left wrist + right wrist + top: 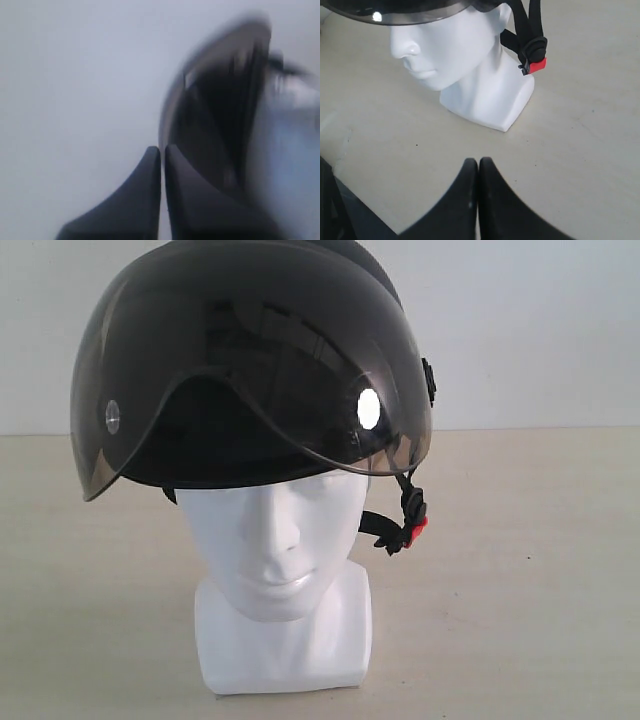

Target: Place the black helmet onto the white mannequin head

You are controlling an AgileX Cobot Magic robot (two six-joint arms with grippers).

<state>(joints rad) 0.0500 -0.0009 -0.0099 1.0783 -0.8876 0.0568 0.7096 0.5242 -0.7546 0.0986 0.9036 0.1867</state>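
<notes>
The black helmet sits on top of the white mannequin head, its smoky visor reaching down to the brow. The chin strap with the red buckle hangs loose beside the neck. Neither gripper shows in the exterior view. In the blurred left wrist view my left gripper is shut with nothing between its fingers, and the helmet looms close beyond it. My right gripper is shut and empty over the table, a short way from the mannequin head, the visor rim and the buckle.
The mannequin stands on a pale beige table in front of a plain white wall. A dark object sits at the edge of the right wrist view.
</notes>
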